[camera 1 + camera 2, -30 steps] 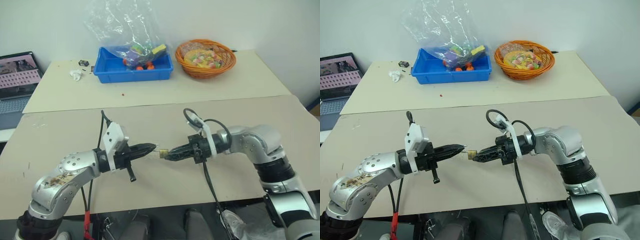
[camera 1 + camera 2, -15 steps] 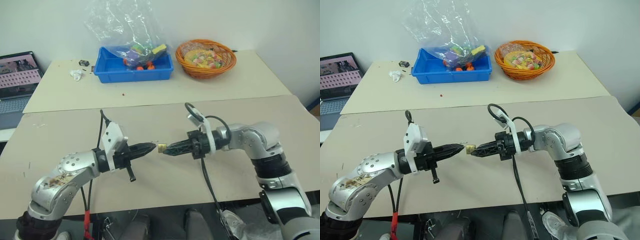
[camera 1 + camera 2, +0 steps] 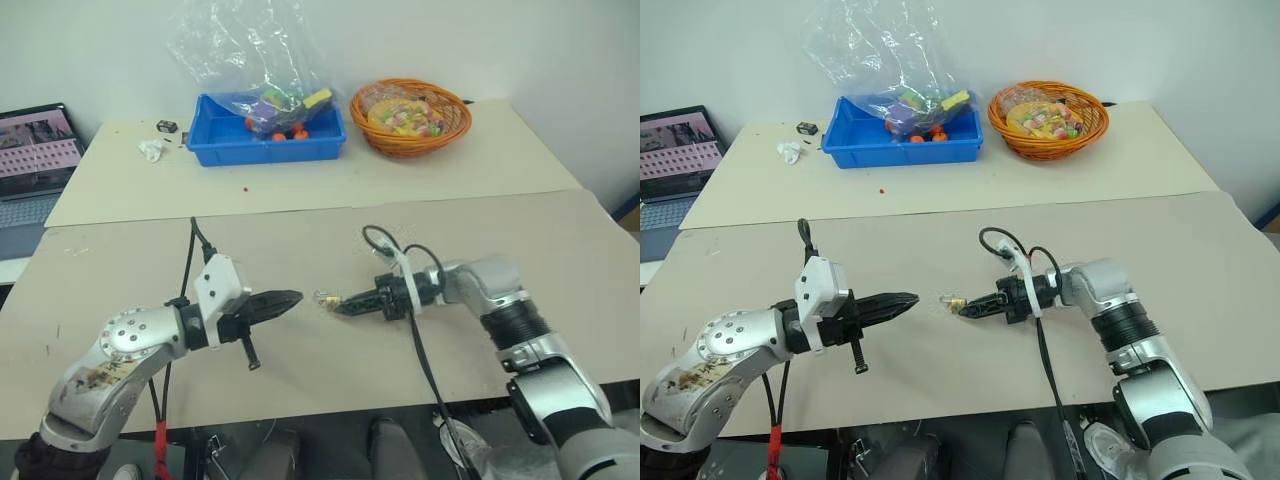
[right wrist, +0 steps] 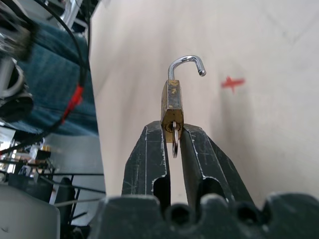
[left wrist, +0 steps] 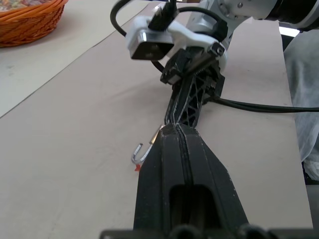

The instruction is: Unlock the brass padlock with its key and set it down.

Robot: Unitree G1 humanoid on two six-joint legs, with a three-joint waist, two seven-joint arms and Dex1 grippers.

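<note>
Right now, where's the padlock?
The padlock, shackle open, is pinched at the right gripper tip, low over the front table's middle, apart from the left gripper.

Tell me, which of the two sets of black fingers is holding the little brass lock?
The right gripper, low over the table: the brass padlock sits pinched at its tips, shackle sprung open. The left gripper is shut on nothing.

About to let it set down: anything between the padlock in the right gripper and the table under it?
Nothing visible. The right gripper is shut on the brass padlock, shackle swung open, low over bare table. The left gripper is shut and apart from it, off to the side. A small red mark lies beside the spot.
</note>
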